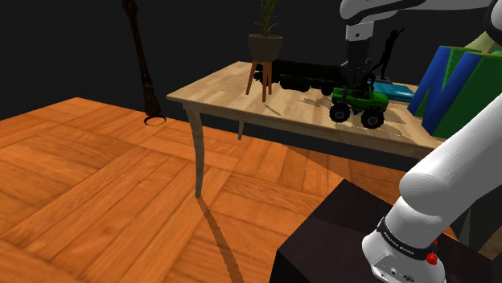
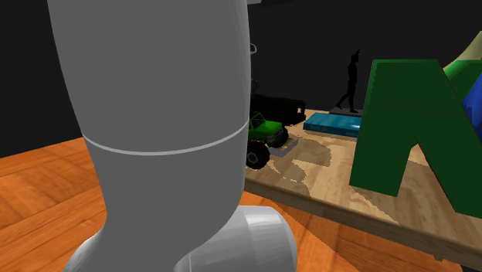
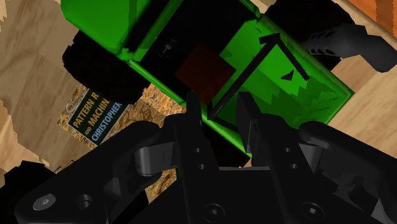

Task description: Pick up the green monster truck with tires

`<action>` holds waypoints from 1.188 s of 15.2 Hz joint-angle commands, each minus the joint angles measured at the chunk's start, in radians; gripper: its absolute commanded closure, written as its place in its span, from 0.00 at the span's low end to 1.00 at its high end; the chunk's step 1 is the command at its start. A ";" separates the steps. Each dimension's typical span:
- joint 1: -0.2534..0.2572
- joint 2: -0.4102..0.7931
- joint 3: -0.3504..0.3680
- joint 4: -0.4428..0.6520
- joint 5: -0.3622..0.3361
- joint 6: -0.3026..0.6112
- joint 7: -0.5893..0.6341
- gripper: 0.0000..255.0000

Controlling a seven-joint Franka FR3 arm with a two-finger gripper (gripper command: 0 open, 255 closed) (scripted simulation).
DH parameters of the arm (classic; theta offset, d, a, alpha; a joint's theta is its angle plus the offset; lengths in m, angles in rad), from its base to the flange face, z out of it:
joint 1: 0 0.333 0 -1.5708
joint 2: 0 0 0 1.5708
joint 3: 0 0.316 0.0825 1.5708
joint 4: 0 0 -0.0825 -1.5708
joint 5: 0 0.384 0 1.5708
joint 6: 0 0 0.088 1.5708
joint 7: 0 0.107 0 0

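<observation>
Hand (image 3: 218, 98) above one green truck (image 3: 267, 95)

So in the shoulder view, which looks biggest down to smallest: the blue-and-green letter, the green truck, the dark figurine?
1. blue-and-green letter, also nearest the camera
2. green truck
3. dark figurine, standing farther back, so its true size is unsure
</observation>
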 commanded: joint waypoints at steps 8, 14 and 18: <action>0.001 0.006 0.002 0.058 0.002 -0.053 -0.010 1.00; 0.002 0.021 0.004 0.155 0.005 -0.133 -0.027 1.00; 0.003 0.037 0.005 0.226 0.008 -0.187 -0.039 1.00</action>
